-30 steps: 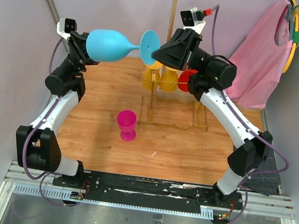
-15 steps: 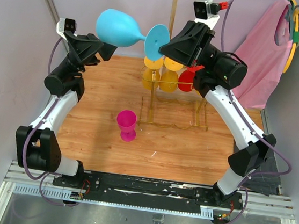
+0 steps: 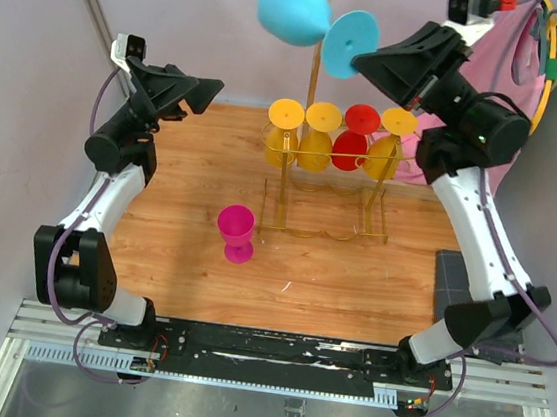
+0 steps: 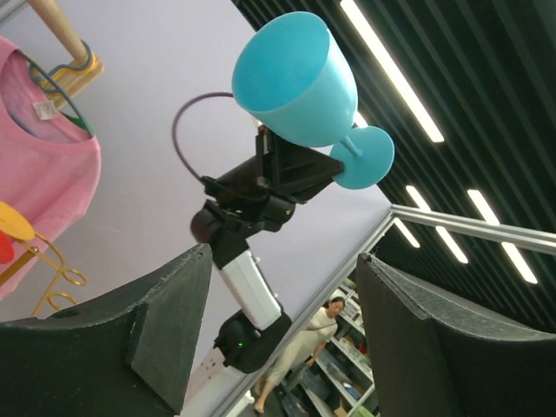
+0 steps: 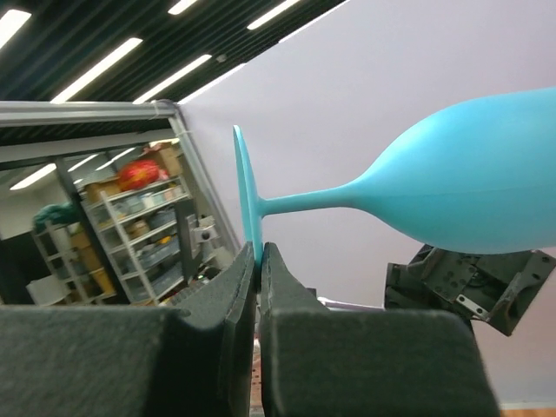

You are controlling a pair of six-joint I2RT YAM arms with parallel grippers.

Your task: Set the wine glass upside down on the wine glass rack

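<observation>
We see the right gripper point(image 3: 364, 61) raised high over the far side of the light-brown wooden table point(image 3: 173, 247). Its two black fingers are pressed together on the rim of the round foot of the turquoise plastic wine glass point(image 3: 293, 7). The right wrist camera shows the thin foot edge pinched between the finger pads point(image 5: 233, 291), with the stem and bowl reaching out sideways to the right.

From above, the glass lies roughly on its side in the air, bowl to the left and foot to the right. It hangs in front of the tall wooden pole point(image 3: 321, 42), above the gold thin-wire wine glass rack point(image 3: 326, 189) and well apart from it.

The rack stands on the table and carries four goblets hanging upside down, their foot discs on the top rails: three yellow ones point(image 3: 315, 150) and a red one point(image 3: 350, 148).

The left gripper point(image 3: 207, 94) hovers over the table's far left with its jaws spread wide and nothing between them. Its wrist camera looks up at the glass between the two fingers.

A small magenta goblet point(image 3: 237, 232) stands upright on the table, near the rack's front left.
</observation>
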